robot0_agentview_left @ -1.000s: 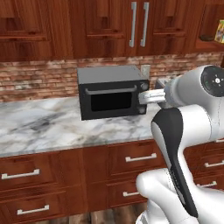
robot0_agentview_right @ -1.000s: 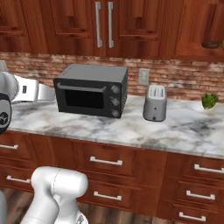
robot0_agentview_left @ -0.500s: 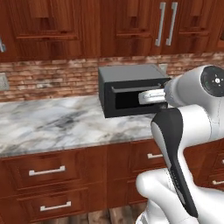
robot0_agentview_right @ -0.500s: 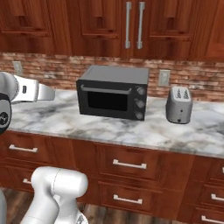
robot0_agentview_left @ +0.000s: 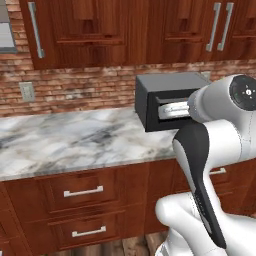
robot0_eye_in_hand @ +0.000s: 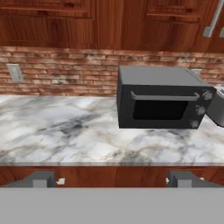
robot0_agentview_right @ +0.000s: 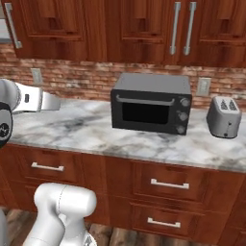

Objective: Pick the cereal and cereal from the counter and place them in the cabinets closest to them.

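With neither cereal box in sight along this stretch of surface point(robot0_agentview_left: 75, 140), the step in hand looks like a search — best done by keeping the arm tucked and the camera level so the veined marble and the closed wall cabinets point(robot0_agentview_right: 139, 29) stay readable. The tool point(robot0_eye_in_hand: 111, 179) is wide open and empty. A boxy black toaster oven point(robot0_agentview_right: 151, 103) and a rounded silver toaster point(robot0_agentview_right: 223, 116) stand before the rough brick wall point(robot0_agentview_left: 75, 87) — glossy red-brown drawers point(robot0_agentview_right: 168, 185) below.

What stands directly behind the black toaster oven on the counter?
Behind the toaster oven runs the red brick wall. A wall socket shows beside it; the oven covers the wall directly behind it.
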Motion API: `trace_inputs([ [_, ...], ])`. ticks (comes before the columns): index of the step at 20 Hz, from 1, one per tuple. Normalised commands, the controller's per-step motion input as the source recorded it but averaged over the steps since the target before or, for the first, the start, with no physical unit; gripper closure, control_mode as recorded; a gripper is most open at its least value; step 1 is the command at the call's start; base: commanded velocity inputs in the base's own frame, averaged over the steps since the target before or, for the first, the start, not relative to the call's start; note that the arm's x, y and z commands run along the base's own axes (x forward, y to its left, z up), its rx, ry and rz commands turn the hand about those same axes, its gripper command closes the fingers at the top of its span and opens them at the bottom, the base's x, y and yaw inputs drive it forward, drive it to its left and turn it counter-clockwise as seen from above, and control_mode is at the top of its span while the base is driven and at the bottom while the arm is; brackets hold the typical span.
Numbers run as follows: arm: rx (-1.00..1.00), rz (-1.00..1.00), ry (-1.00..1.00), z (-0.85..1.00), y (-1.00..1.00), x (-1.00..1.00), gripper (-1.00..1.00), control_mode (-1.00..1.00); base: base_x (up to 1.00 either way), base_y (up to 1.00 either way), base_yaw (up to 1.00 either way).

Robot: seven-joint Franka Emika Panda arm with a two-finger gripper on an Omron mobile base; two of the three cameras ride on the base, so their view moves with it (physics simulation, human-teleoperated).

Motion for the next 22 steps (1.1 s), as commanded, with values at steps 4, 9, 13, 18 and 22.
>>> trace_inputs([
  [4,0.00,0.00,0.00,0.00,0.00,0.00,-1.00,1.00,-0.08,0.65,-0.03],
  [9,0.00,0.00,0.00,0.00,0.00,0.00,-1.00,1.00,-0.08,0.70,-0.03],
  [13,0.00,0.00,0.00,0.00,0.00,0.00,-1.00,1.00,-0.08,0.74,-0.03],
  [18,0.00,0.00,0.00,0.00,0.00,0.00,-1.00,1.00,-0.08,0.75,-0.03],
  [22,0.00,0.00,0.00,0.00,0.00,0.00,-1.00,1.00,-0.11,0.74,-0.02],
])
